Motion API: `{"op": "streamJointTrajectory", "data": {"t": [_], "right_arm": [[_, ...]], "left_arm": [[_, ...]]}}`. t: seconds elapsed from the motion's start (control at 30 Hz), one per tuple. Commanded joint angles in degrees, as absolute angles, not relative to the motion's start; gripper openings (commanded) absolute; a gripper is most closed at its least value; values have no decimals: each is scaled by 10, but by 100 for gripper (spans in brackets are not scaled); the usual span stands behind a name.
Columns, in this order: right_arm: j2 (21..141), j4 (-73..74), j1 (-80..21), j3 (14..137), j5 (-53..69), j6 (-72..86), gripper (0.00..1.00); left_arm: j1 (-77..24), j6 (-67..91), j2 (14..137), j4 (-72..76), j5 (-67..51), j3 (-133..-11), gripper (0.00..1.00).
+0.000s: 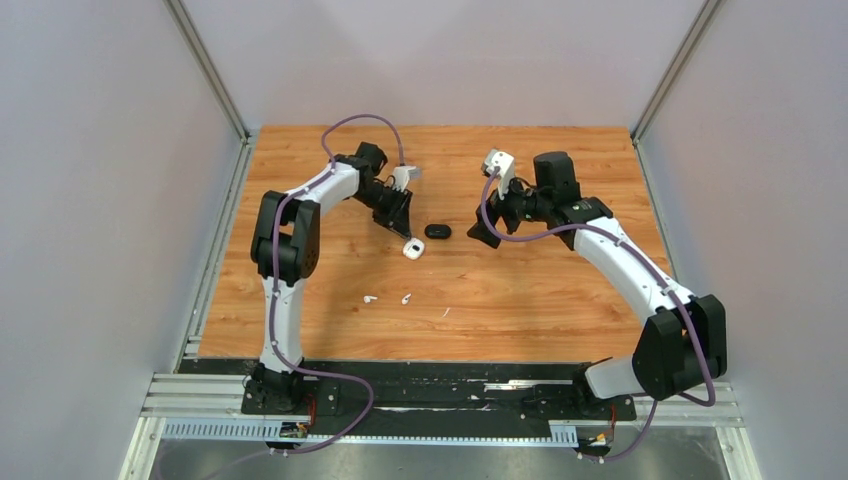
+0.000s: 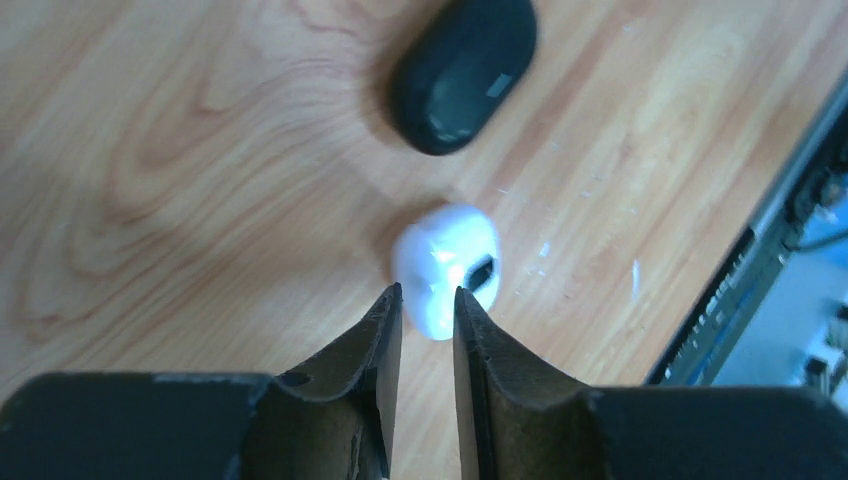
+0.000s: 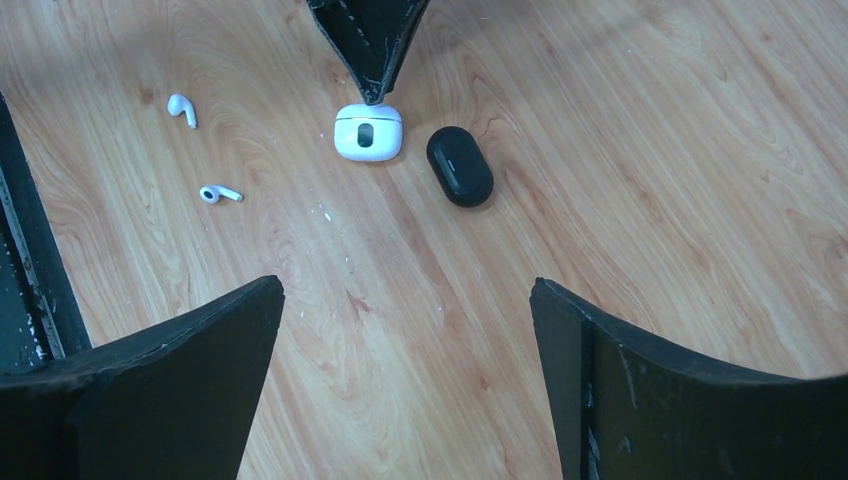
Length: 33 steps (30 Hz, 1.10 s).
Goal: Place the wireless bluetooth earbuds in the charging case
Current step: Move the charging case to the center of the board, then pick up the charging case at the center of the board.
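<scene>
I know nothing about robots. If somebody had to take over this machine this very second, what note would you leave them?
Left gripper: jaws nearly closed at the white charging case; grip unclear.
Right gripper: jaws wide open, empty, above the table.
Earbuds: both loose on the table, apart from the case.
A black oval pod lies beside the case.
Done: nothing inserted.
To do: get both earbuds into the case.
</scene>
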<state>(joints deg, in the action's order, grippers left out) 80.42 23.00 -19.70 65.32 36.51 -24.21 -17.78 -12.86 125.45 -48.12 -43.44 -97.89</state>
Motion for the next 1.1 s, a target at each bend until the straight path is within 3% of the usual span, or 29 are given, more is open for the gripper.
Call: {"op": "streamJointTrajectory", "data": {"t": [0.0,0.2,0.43,0.53,0.67,0.87,0.97,1.07], "right_arm": [[791,213,-198,644,392,-265,94],[842,215,-201,659,461,-377,85],[985,232,-224,744,498,-565,80],[1068,241,-255,818,466,-484,69],[1115,202,-316,873,323,-282,61],[1133,197,-352,884,217,-91,67],[1151,232,-364,897,189,-39,70],[1164,237,-375,894,155,-15,71]], "left_arm": [[-174,-19,1189,-413,-312,-970,35],[-128,93,1096,-398,-277,-905,51],[-99,47,1056,-475,-314,-889,55],[-91,38,1017,-479,-277,-870,55],[-79,57,955,-482,-231,-845,59],[-77,42,867,-507,-165,-817,71],[-73,70,856,-526,-124,-822,90],[-65,86,852,-528,-127,-819,95]]}}
